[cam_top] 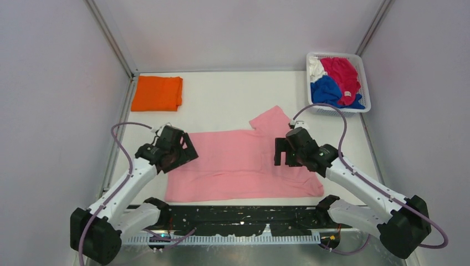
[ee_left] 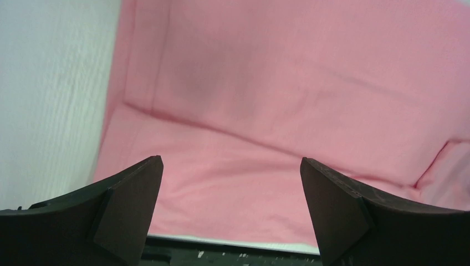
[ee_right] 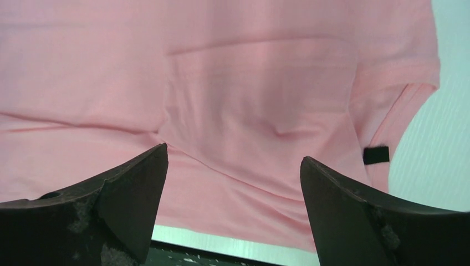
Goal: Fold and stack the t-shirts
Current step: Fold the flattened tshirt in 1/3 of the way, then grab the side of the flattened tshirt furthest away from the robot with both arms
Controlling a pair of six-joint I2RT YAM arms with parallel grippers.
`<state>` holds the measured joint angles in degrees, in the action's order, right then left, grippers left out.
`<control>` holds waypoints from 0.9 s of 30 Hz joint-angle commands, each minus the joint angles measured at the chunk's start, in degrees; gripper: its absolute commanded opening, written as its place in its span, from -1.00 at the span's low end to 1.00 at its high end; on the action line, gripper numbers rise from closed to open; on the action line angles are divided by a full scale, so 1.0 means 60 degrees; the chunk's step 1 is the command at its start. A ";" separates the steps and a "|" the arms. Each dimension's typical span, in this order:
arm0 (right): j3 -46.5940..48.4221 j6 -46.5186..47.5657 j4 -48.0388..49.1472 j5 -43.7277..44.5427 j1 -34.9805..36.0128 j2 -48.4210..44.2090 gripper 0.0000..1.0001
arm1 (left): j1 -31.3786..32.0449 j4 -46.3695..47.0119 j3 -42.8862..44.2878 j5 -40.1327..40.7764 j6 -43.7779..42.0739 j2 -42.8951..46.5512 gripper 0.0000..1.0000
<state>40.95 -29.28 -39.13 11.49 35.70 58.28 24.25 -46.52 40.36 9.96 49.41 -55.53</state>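
A light pink t-shirt (cam_top: pixel 238 160) lies spread flat in the middle of the table, one sleeve pointing toward the back. It fills the left wrist view (ee_left: pixel 277 100) and the right wrist view (ee_right: pixel 238 94). My left gripper (cam_top: pixel 178 152) is open and empty above the shirt's left edge. My right gripper (cam_top: pixel 281 151) is open and empty above the shirt's right part. An orange t-shirt (cam_top: pixel 157 92) lies folded at the back left. Royal blue (cam_top: pixel 327 90), magenta-red (cam_top: pixel 342 75) and white (cam_top: pixel 316 66) shirts lie crumpled in the basket.
A white mesh basket (cam_top: pixel 364 83) stands at the back right. A black strip (cam_top: pixel 233 213) runs along the table's near edge, just below the pink shirt's hem. Grey walls enclose the table on three sides.
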 commanded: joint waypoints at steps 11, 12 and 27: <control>0.0457 -0.0128 0.2661 -0.1266 -0.1769 0.0921 0.91 | -0.3991 0.4619 0.2527 -0.1591 -0.2046 -0.5123 0.99; 0.0419 -0.0108 0.2680 -0.1356 -0.1882 0.0965 0.91 | -0.4272 0.4734 0.2727 -0.1612 -0.2059 -0.5538 0.99; 0.0406 0.0106 0.2860 -0.1596 -0.2691 0.1017 0.91 | -0.4424 0.3465 0.4194 -0.2698 -0.1658 -0.7613 0.93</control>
<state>41.28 -29.76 -23.94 1.91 20.23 64.90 -2.35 -22.33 65.08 -5.26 39.16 -102.41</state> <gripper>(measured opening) 0.954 0.994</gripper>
